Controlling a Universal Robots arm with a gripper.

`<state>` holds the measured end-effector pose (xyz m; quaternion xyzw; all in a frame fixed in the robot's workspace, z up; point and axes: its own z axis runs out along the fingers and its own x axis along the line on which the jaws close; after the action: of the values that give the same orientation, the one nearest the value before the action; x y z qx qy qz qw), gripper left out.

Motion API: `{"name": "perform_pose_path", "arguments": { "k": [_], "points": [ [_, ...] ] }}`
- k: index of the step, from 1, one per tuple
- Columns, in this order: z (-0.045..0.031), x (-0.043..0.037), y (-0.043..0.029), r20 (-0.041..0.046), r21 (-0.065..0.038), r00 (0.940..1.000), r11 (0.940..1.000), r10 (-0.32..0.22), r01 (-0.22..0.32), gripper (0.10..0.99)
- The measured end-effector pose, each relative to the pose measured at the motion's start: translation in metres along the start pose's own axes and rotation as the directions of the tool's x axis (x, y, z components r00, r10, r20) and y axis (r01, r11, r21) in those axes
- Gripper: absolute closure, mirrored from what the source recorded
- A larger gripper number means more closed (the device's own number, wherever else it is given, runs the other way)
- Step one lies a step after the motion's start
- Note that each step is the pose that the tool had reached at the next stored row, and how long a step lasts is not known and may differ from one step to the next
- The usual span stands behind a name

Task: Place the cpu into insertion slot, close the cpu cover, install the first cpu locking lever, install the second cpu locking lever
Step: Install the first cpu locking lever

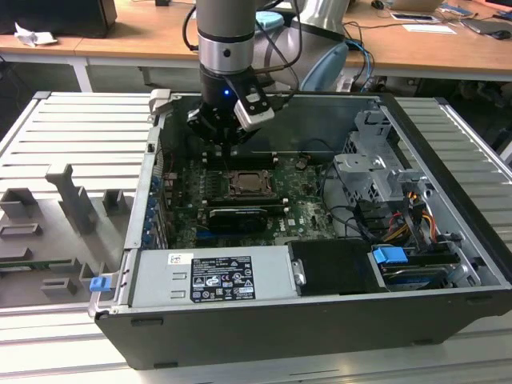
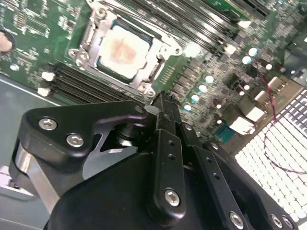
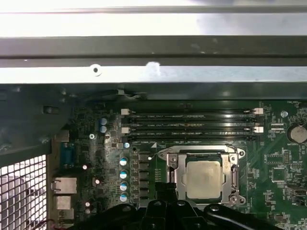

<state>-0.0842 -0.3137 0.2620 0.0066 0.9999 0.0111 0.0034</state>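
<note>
Just beside the socket [image 3: 171, 165], inside the open computer case [image 1: 280, 332], we see the jaws drawn narrow, holding nothing. We find the chip [image 2: 125, 50] seated in the socket, with the metal cover [image 2: 156, 71] lying flat around it on the green board [image 3: 278, 167].

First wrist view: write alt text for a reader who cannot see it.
The cpu sits in the insertion slot on a green circuit board, framed by the silvery cpu cover. Long black memory slots run alongside, and the dark claw hangs close to the slot.
</note>
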Motion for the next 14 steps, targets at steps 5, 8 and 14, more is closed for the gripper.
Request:
{"name": "perform_pose_path", "arguments": {
  "k": [5, 8, 14],
  "points": [
    [0.0010, 0.0132, 0.0012, 0.0006, -0.001, 1.0000, 1.0000, -0.001, 0.001, 0.980],
    [0.0018, 0.0176, 0.0034, 0.0005, -0.001, 1.0000, 1.0000, -0.002, 0.002, 0.980],
    [0.0043, 0.0193, 0.0116, -0.0001, -0.002, 0.9995, 0.9995, -0.032, 0.032, 0.980]
  ]
}}
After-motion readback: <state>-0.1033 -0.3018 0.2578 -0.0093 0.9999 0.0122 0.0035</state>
